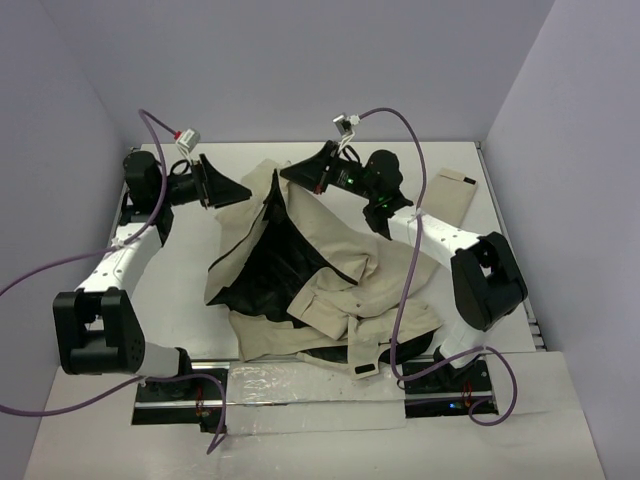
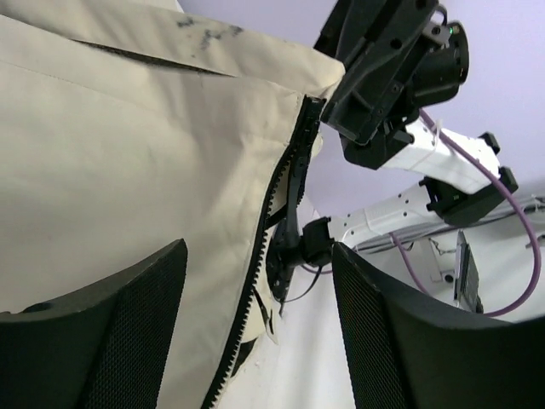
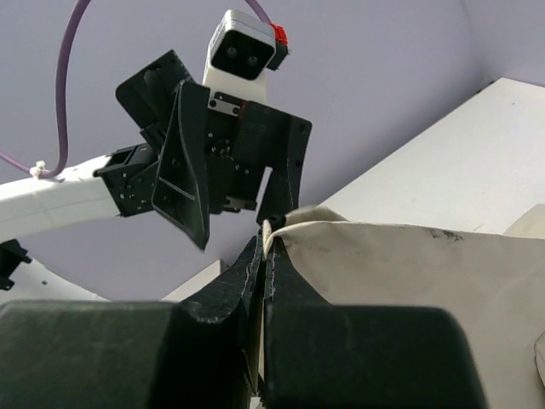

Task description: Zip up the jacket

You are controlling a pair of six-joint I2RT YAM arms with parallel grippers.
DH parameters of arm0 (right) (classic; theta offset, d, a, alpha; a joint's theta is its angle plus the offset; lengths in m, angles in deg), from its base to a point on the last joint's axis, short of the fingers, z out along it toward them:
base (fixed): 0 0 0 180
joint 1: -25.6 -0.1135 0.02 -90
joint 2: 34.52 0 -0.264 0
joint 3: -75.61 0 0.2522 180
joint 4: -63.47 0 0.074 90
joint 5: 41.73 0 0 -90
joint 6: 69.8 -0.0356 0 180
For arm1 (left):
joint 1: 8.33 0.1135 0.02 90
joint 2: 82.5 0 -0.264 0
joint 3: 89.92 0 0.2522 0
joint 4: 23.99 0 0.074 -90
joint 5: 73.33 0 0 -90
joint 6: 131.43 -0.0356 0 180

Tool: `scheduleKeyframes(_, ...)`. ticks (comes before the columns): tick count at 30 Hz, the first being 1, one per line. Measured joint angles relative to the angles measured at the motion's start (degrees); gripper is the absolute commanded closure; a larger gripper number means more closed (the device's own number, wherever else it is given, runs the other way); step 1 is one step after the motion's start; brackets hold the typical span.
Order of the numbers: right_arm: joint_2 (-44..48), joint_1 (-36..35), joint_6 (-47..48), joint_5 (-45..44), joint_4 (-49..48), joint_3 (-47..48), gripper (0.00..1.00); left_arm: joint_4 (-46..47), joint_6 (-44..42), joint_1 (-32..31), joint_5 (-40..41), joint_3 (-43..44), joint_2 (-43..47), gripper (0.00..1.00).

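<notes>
Jacket (image 1: 330,270) lies unzipped on desk (image 1: 185,275). I see right hand (image 3: 264,247) pinching its edge, left hand (image 2: 258,256) wide open, empty.

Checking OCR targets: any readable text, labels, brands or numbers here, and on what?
None readable.
The small white tab at the jacket near hem: too small to read.
Dark mark on the beige flat item at far right: too small to read.

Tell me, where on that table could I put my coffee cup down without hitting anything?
Bare table lies between the left arm and the jacket, and a narrower strip between the right arm and the right wall. The middle is crowded with fabric.
</notes>
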Motion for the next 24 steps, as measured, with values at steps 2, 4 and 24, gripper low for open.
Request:
scheduleKeyframes(2,0.11,0.02,0.63,-0.33,0.72,0.16,1.00,-1.55,0.43,1.46,0.09,1.26,0.05,0.26)
scheduleKeyframes(4,0.20,0.02,1.36,-0.53,1.64,0.18,1.00,-3.35,0.64,2.48,0.74,2.91,0.51,0.29)
scheduleKeyframes(24,1.21,0.02,5.74,-0.82,7.83,2.48,1.00,-1.01,10.46,-1.89,3.56,1.25,4.31,0.25)
